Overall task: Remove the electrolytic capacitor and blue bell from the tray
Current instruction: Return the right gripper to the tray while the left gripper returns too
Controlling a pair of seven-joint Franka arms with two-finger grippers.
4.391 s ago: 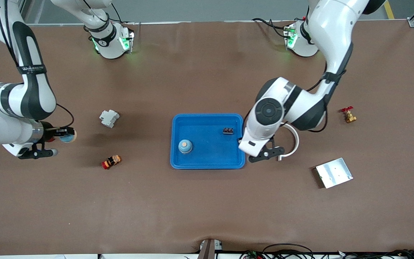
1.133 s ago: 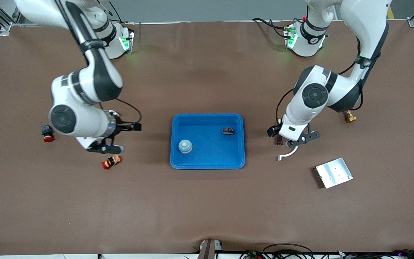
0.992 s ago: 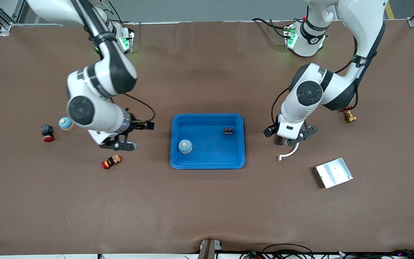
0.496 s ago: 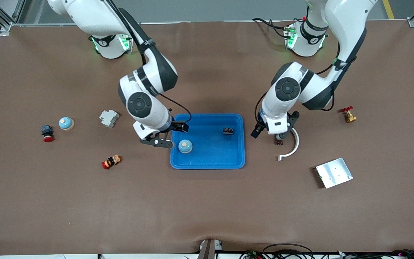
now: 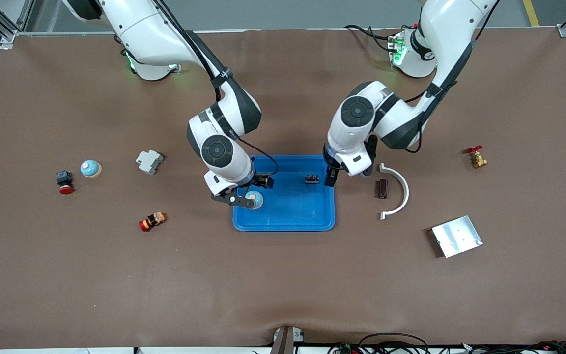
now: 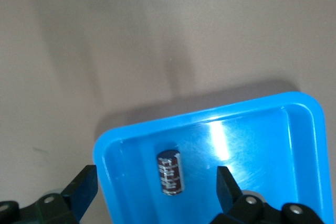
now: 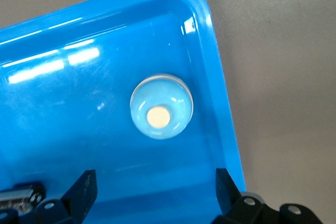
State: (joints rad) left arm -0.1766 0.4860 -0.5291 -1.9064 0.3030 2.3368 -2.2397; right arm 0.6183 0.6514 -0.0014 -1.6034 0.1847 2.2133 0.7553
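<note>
Both arms have swung in over the tray [image 5: 283,221]: the right end effector [image 5: 247,192] hangs wide above the blue bell [image 7: 161,106], the left end effector [image 5: 331,176] wide by the electrolytic capacitor [image 6: 170,172]. Both items still lie inside.

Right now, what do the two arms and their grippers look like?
Both arms are glossy white with black joint bands and round grey-black joint caps. Black cables run along them, and green lights glow at the bases. The left gripper and right gripper are black, two-fingered.
</note>
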